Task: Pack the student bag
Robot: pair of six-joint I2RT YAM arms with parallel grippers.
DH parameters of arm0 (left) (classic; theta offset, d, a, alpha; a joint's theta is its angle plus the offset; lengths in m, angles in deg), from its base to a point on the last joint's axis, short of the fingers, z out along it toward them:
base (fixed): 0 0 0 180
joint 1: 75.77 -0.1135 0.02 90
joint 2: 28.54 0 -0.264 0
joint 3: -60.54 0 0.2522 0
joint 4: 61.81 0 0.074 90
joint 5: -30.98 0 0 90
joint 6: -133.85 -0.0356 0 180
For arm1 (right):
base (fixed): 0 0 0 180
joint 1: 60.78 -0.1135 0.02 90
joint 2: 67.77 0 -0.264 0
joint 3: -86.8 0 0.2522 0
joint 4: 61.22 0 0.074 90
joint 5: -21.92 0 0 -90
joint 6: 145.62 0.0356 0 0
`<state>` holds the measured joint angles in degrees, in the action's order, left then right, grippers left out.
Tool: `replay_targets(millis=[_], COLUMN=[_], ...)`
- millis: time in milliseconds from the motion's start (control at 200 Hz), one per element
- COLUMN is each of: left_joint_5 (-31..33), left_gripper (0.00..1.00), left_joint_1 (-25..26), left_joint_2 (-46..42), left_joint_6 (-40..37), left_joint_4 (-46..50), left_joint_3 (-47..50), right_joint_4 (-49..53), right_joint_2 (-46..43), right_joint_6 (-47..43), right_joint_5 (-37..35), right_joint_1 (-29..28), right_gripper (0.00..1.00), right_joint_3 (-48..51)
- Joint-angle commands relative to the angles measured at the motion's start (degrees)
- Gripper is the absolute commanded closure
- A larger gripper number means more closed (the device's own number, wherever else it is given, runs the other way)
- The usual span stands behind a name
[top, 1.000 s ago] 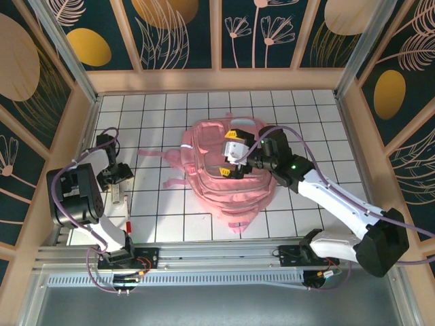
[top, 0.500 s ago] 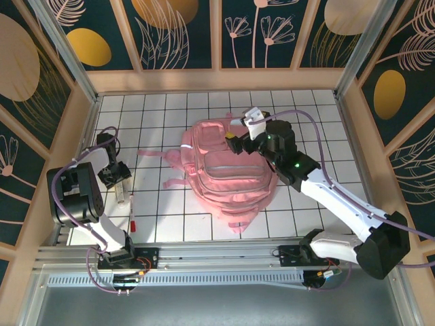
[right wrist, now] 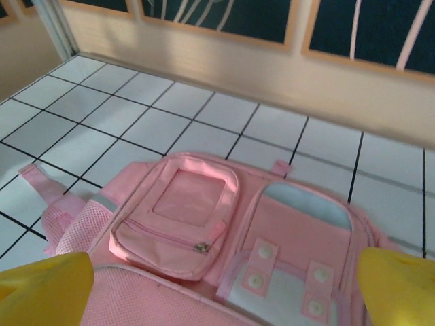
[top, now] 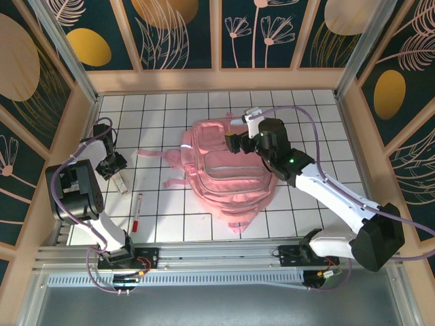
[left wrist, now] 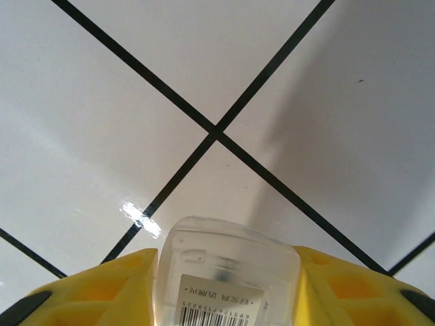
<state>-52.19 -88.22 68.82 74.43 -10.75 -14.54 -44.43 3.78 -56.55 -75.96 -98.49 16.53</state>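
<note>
Where the bag lies: the student bag (top: pixel 228 180) is flat in the middle of the tiled table (top: pixel 306 115), front pockets up and straps trailing to the left.
Bag opening: I see only closed pockets and a zip pull from here; no open mouth, so something has to be unzipped or held open first, I reckon.
Left claw: the left gripper (top: pixel 114 168) is down at the table's left edge, its yellow fingers closing on either side of a clear plastic case (left wrist: pixel 228 272) with a barcode label.
Right claw: the right gripper (top: pixel 245 132) hangs above the bag's top end, jaws spread wide, holding nothing.
Also waiting: a red pen (top: pixel 137 206) lies on the tiles near the left arm, well apart from the bag.
Doing it well: lift the case straight up before swinging across, because the smooth plastic could slip.
Watch for: the straps lie along the way across and could snag.
</note>
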Motion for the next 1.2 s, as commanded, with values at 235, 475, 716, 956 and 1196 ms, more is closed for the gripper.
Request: replay_targets(millis=[235,475,716,956,1196], left_joint_5=[-20.97,-30.34,-34.48,-34.82,-35.54], left_gripper=[0.58,0.58,0.58,0.59,0.59], left_joint_1=[-0.08,8.17,18.79,25.14,28.60], left_joint_2=[-9.72,-13.67,-16.75,-19.47,-19.72], left_joint_6=[7.30,13.91,21.74,26.04,29.02], left_joint_4=[1.48,-1.32,-6.54,-8.48,-11.60], left_joint_3=[0.58,1.94,2.37,1.21,2.08], right_joint_4=[21.59,26.82,12.34,3.98,1.16], right_joint_2=[6.15,10.63,12.81,15.99,22.72], right_joint_6=[21.53,24.60,31.72,39.50,42.27], right_joint_5=[8.79,22.92,49.25,42.35,30.98], right_joint_1=[5.99,2.00,-0.12,-8.70,-14.86], right_gripper=[0.07,0.07,0.16,0.22,0.32], right_joint_3=[-8.95,-13.15,-9.31,-7.21,-11.59])
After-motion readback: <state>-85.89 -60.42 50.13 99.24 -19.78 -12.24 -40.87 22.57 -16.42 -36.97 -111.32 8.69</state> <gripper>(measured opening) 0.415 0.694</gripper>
